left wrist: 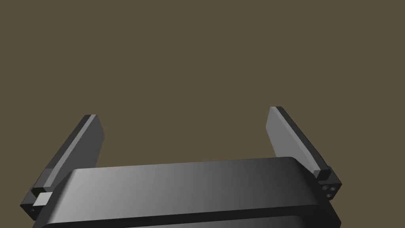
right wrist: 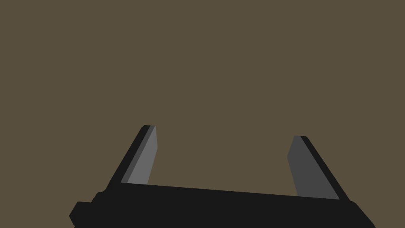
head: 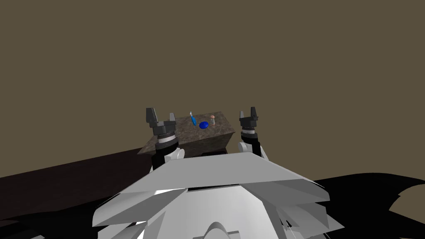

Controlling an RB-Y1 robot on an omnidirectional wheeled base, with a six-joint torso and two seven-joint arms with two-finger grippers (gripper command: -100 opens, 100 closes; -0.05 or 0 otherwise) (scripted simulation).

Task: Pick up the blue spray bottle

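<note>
Left gripper and right gripper hang open and empty, so we judge the reach unstarted: next, one must advance toward twelve o'clock to the bottle.

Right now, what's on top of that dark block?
A blue spray bottle, a round blue object and a small pinkish-topped jar. My left gripper hides the left of the block.

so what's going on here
Nothing is held yet. The robot faces a dark mottled block with a thin blue spray bottle, a blue round thing and a small jar on it. The left pincer and the right pincer are raised at either side of it, both open and empty.
</note>
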